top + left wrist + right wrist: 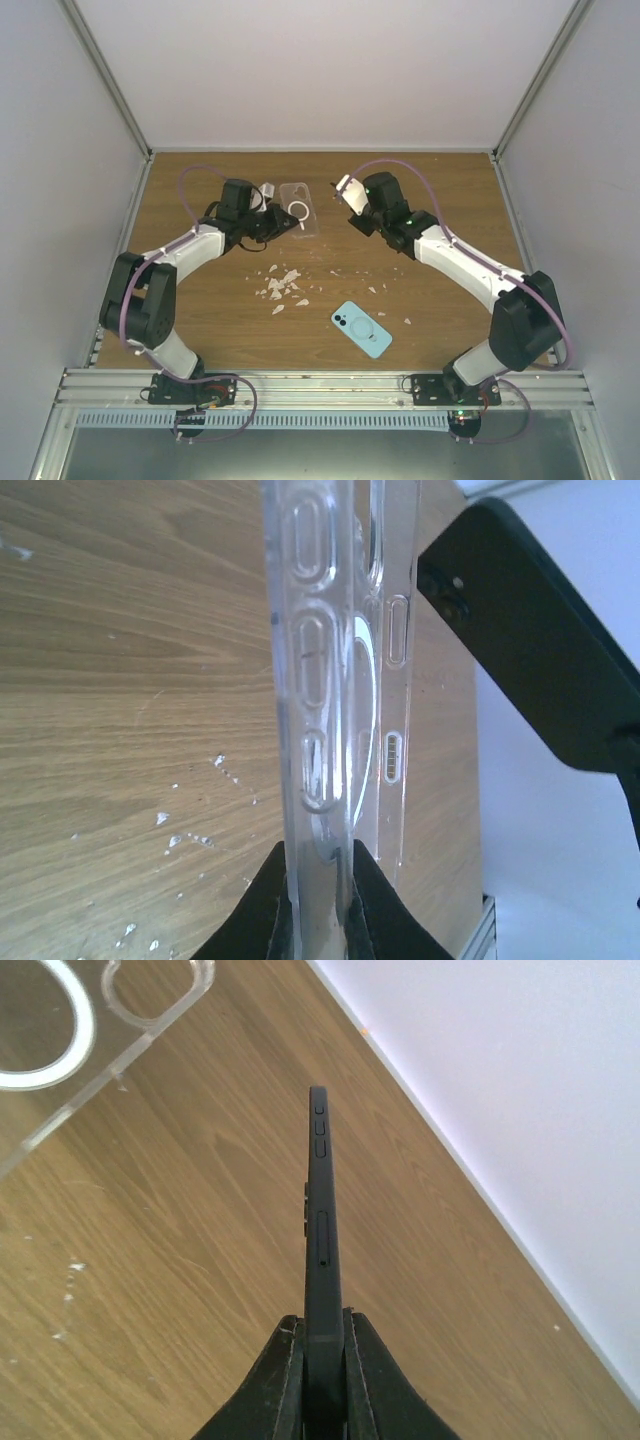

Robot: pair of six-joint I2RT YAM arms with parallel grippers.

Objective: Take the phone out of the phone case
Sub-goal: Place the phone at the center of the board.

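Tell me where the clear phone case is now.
Top view: the clear phone case is at the far middle of the table, pinched by the left claw, left of the phone in the right claw.

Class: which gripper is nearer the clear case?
Left. The left gripper is shut on the case at its edge. The right gripper, shut on a dark phone, is apart from the case, to its right.
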